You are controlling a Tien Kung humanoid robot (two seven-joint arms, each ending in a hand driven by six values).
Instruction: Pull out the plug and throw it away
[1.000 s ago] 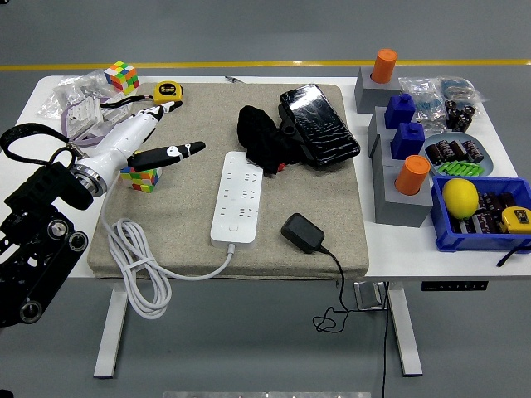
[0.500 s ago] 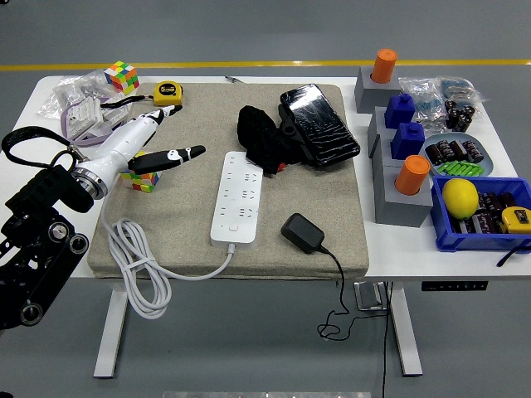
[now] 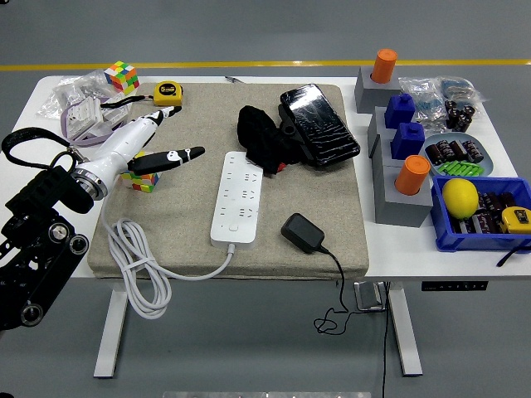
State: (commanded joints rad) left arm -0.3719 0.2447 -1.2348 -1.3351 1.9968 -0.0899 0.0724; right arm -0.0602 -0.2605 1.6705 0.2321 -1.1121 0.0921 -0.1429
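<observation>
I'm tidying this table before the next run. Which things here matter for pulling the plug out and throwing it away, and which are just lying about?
Belongs to the job:
- black plug adapter, lying on the mat beside the strip, not plugged in
- white power strip
- left hand, open

Just lying about:
- two puzzle cubes
- yellow tape measure
- black pouch
- lemon in the blue bin

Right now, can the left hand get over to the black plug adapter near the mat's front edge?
Probably yes. The left hand is open over the mat's left side, and the black plug adapter lies unplugged to the right of the white power strip. Only the low strip lies between them.
</observation>
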